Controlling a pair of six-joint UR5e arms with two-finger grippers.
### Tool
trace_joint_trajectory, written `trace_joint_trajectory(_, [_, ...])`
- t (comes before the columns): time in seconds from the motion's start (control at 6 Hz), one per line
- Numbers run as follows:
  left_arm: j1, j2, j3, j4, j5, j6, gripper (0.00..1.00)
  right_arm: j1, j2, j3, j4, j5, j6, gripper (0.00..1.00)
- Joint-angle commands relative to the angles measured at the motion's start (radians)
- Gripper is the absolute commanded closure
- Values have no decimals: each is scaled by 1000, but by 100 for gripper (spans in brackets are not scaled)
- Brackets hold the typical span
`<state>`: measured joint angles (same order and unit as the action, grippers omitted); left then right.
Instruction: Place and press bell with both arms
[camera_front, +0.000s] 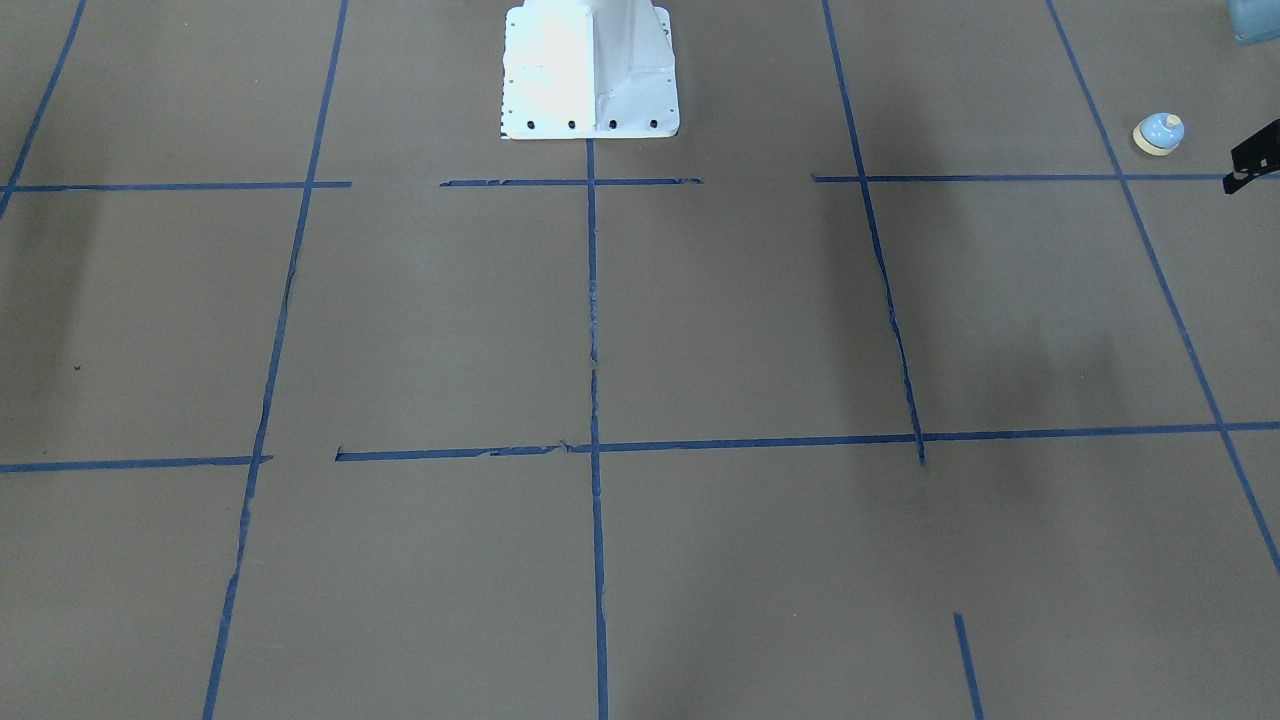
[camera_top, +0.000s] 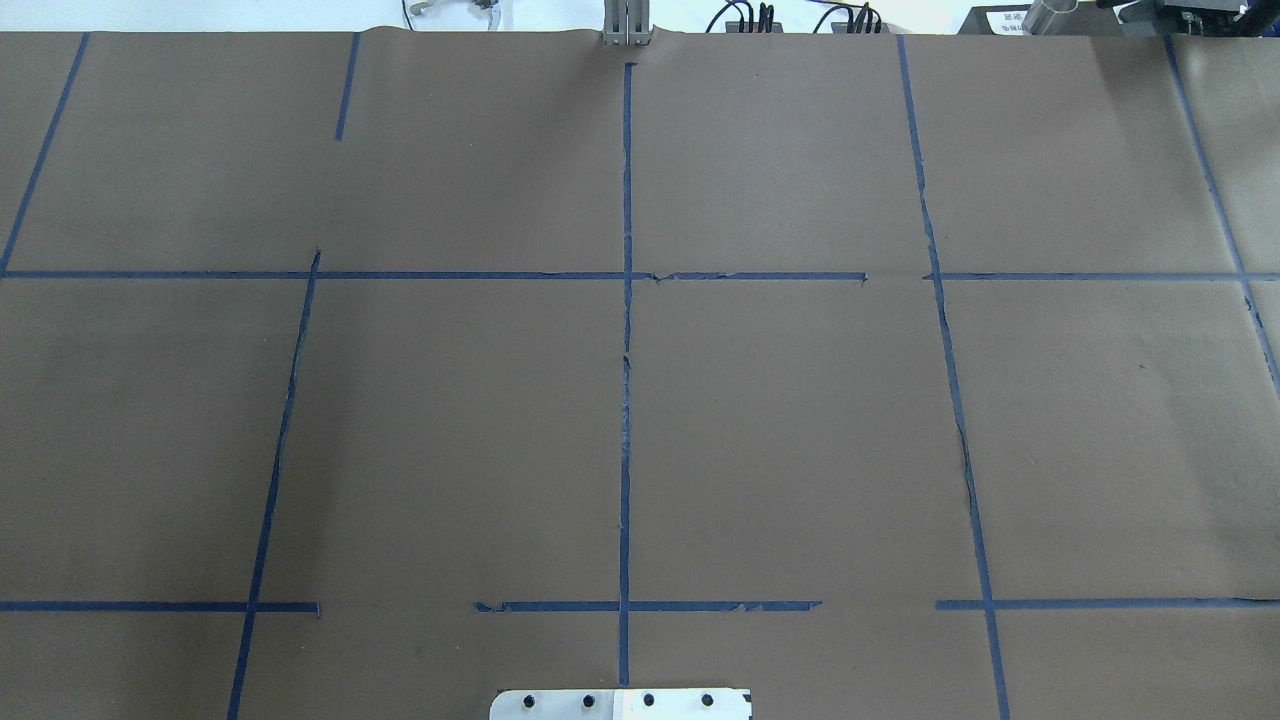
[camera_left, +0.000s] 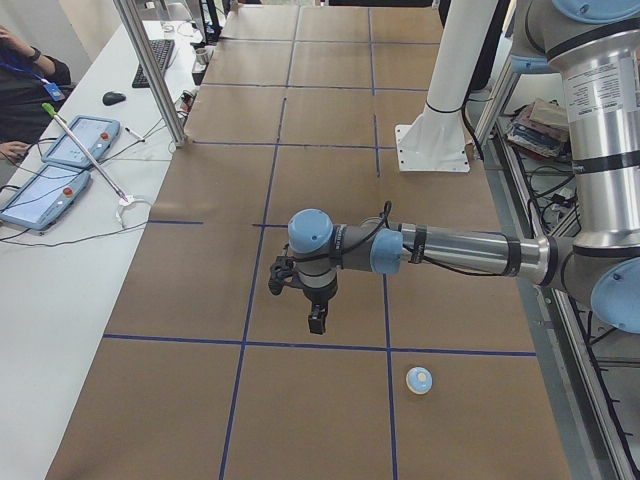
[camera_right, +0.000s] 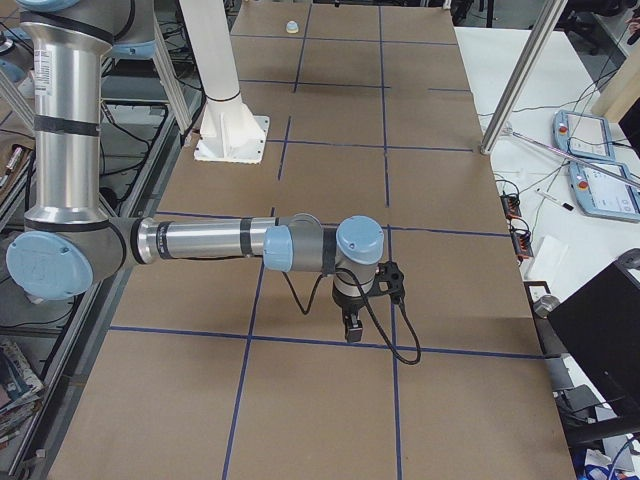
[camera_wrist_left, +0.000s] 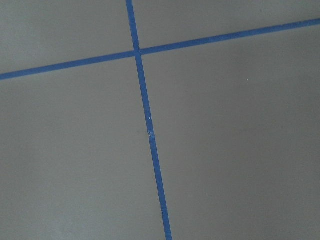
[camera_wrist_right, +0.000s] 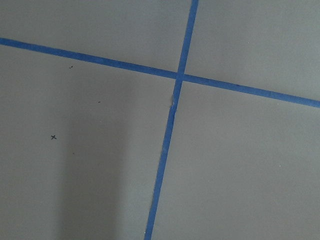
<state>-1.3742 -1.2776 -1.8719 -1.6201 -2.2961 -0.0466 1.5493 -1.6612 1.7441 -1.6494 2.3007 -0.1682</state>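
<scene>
Left gripper (camera_left: 315, 322) points down above the table (camera_left: 330, 230); whether it is apart or together cannot be determined. The bell (camera_left: 419, 380) stands near it, not touching. Right gripper (camera_right: 352, 326): open; bell well apart.

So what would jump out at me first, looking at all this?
Probably the two big silver arms: the left arm and the right arm each reach out over the brown table crossed with blue tape lines. Then the tiny light-blue bell, sitting by itself on the left arm's side.
</scene>
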Motion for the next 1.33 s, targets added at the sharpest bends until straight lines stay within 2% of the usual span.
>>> trace_joint_trajectory(0.0, [30,146,51,-223,1,-65,0,0,-2,0,2,0,-1,0])
trace_joint_trajectory(0.33, [134,213,77,-235,1,-64,0,0,-11,-5,0,0,-2,0])
trace_joint_trajectory(0.83, [260,213,141,-235,1,-58,0,0,-23,-5,0,0,-5,0])
trace_joint_trajectory(1.17, [305,213,181,-235,1,-44,0,0,-29,-9,0,2,-7,0])
